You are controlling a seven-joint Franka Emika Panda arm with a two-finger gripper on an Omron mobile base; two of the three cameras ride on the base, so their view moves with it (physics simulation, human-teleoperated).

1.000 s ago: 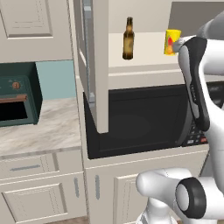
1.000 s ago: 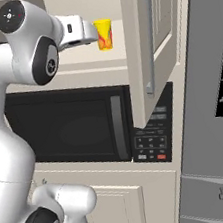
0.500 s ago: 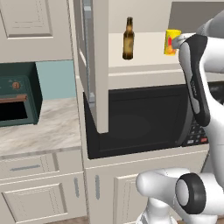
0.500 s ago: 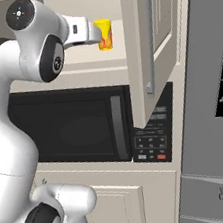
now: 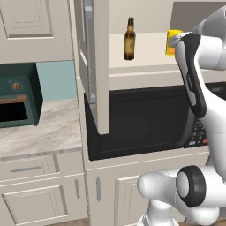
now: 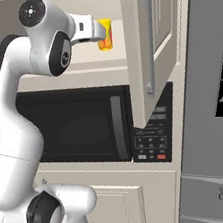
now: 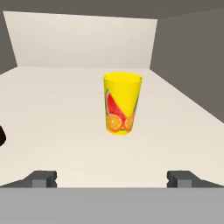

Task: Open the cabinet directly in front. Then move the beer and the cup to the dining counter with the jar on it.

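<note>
The cabinet stands open, with both doors swung out over a pale shelf. The beer, a dark brown bottle, stands upright at the shelf's left. The yellow cup, printed with fruit, stands upright at the right; it is also the cup just past my hand. My gripper is open, level with the shelf and a short way in front of the cup. Its fingertips are spread wide with nothing between them. The dining counter and the jar are out of view.
A black microwave sits right under the shelf. The open right door hangs beside my hand, and a grey fridge stands further right. To the left are a dark green oven and a marble worktop.
My hand has pushed forward into the cabinet, closer to the cup, and the elbow has swung. The jaws stayed open; the beer and cup have not moved.
</note>
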